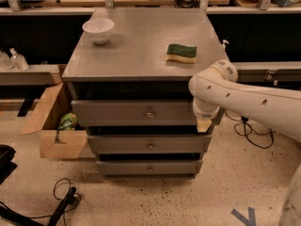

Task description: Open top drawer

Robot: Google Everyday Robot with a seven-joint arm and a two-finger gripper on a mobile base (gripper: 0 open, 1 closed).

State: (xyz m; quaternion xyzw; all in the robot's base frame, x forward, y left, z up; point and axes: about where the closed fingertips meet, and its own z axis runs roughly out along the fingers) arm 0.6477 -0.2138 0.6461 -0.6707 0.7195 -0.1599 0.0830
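The grey cabinet (pixel 141 55) stands in the middle of the camera view with three drawers stacked in its front. The top drawer (pixel 117 113) is the widest one, just below the cabinet top, with a small round metal knob (pixel 149 113) at its centre. My white arm (pixel 249 100) reaches in from the right, its joint bent in front of the cabinet's right corner. My gripper (pixel 203 125) hangs at the right end of the top drawer's front, well to the right of the knob. Nothing of the drawer's inside shows.
A white bowl (pixel 98 29) and a green-and-yellow sponge (pixel 181 53) lie on the cabinet top. An open cardboard box (pixel 47 131) sits on the floor at the left. Black cables (pixel 63 204) trail at lower left, more cables (pixel 256 133) run at the right. Workbenches stand behind.
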